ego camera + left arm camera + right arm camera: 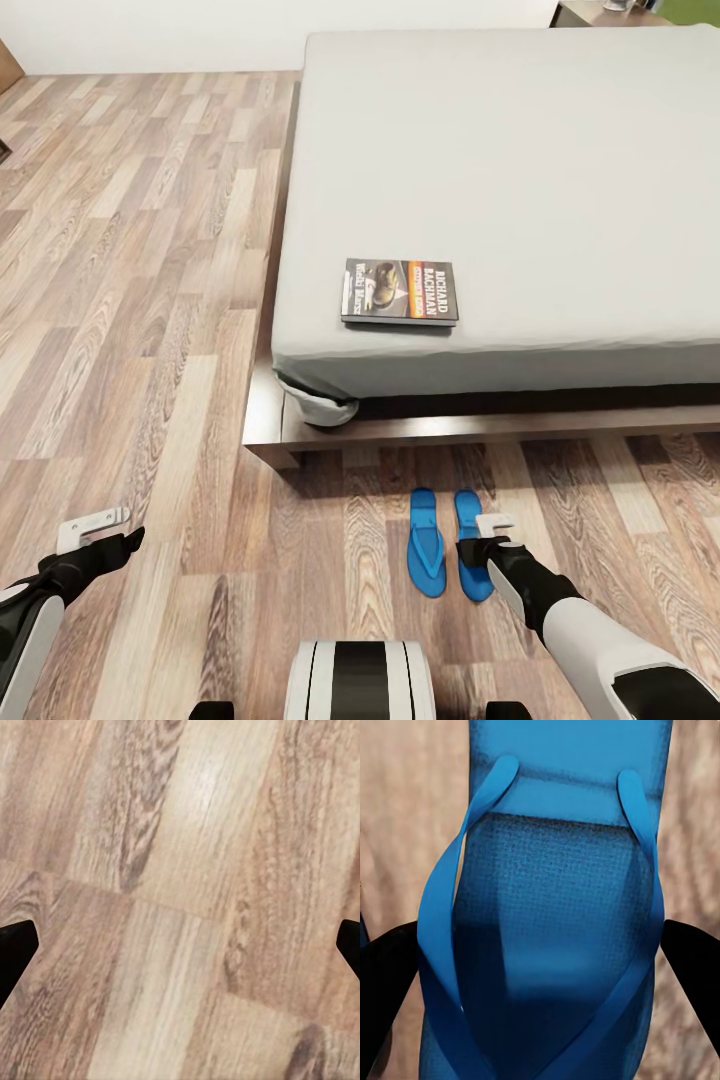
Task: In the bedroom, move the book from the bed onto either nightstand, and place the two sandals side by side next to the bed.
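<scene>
blue sandals lie on the wood-plank floor (150,300) just in front of the bed (520,180), side by side and close to each other, with their long sides running toward the bed frame. the left sandal (427,543) is fully visible in the head view. the right sandal (470,520) is partly covered by the right hand (487,551), which hangs directly over its near half. in the right wrist view this sandal (559,945) lies between the two dark fingers (386,982), its straps clearly seen, and the fingers are closed against both sides of it, so the right hand grips it.

the book (399,293) lies flat on the light-grey mattress, near the front edge of the bed and toward its left corner, with the cover facing up. it is well apart from both hands.

the left hand (95,545) hangs low over bare floor at the left side of the robot, well apart from the sandals. in the left wrist view its fingertips (15,949) are seen at the two edges with floor planks between them, so this hand is open and empty.
</scene>
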You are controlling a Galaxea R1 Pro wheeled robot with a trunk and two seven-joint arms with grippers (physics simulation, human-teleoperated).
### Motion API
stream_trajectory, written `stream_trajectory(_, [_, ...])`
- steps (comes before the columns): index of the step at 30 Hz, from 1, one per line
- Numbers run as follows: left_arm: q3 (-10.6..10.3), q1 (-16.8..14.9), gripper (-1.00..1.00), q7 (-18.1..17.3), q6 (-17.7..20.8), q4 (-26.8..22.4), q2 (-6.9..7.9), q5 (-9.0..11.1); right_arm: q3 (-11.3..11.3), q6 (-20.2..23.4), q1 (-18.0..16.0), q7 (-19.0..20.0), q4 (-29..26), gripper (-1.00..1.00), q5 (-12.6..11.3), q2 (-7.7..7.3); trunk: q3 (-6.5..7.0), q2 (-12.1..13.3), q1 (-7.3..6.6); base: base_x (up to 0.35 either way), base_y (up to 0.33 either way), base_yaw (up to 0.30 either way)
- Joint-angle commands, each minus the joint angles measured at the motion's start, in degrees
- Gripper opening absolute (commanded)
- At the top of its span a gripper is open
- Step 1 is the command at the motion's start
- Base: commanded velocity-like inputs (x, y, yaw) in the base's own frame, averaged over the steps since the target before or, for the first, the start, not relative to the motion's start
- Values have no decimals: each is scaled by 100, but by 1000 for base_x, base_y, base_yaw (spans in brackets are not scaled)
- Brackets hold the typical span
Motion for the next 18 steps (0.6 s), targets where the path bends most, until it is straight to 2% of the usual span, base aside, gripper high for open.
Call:
stream_trajectory(1, [-1,-2,100,42,27,-7,1,60,45,30,0,-21,-21,-100,-61,-6,-3,-1,-1,0,0,0])
stream_trajectory(14, [-1,-2,100,42,22,-7,1,60,39,-63,0,9,-52,-100,-58,-6,-3,-1,-1,0,0,0])
stream_trajectory(15, [-1,-2,100,42,22,-7,1,60,40,-63,0,8,-52,100,-58,-6,-3,-1,-1,0,0,0])
stream_trajectory(18, [-1,-2,100,42,22,-7,1,60,46,-63,0,6,-52,100,-56,-6,-3,-1,-1,0,0,0])
